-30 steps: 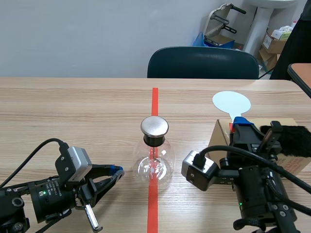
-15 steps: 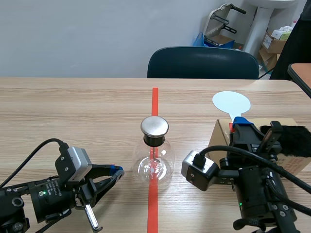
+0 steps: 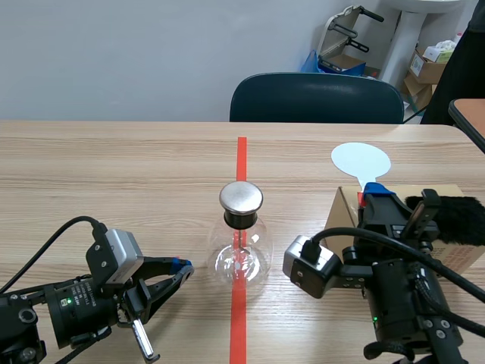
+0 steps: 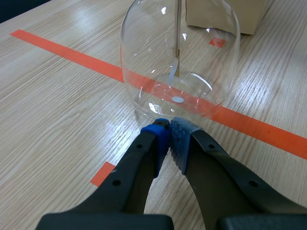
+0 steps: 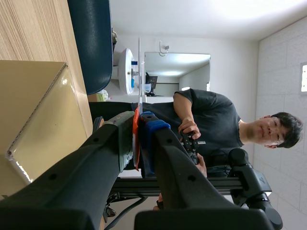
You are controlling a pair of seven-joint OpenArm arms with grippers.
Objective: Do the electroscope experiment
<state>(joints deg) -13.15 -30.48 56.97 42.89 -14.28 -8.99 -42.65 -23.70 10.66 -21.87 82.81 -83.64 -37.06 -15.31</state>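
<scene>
Electroscope: the round clear glass electroscope flask (image 3: pixel 241 256) stands upright at the middle of the light wooden table (image 3: pixel 114 174), right on the orange-red tape line (image 3: pixel 241 152). It has a black neck and a flat silver metal cap (image 3: pixel 241 198).
Inside the flask: a thin rod (image 4: pixel 178 28) hangs down the centre with a small pale leaf (image 4: pixel 173 72) at its end.
My left gripper (image 3: pixel 182 267): low over the table and closed on nothing, with its blue dotted pads (image 4: pixel 181 136) pressed together. The tips point at the flask's base from close by.
My right gripper (image 3: pixel 373 189): turned on its side and clamped on the red handle (image 5: pixel 136 139) of the pale round flat paddle (image 3: pixel 361 160). The paddle's disc sticks out past my fingertips.
Under that arm: a brown cardboard box (image 3: pixel 345 208).
On the box: a black furry cloth (image 3: pixel 458 220), beside my right arm.
Far side: a dark blue chair (image 3: pixel 316 98).
Right wrist view: a person in a black shirt (image 5: pixel 211 120).
</scene>
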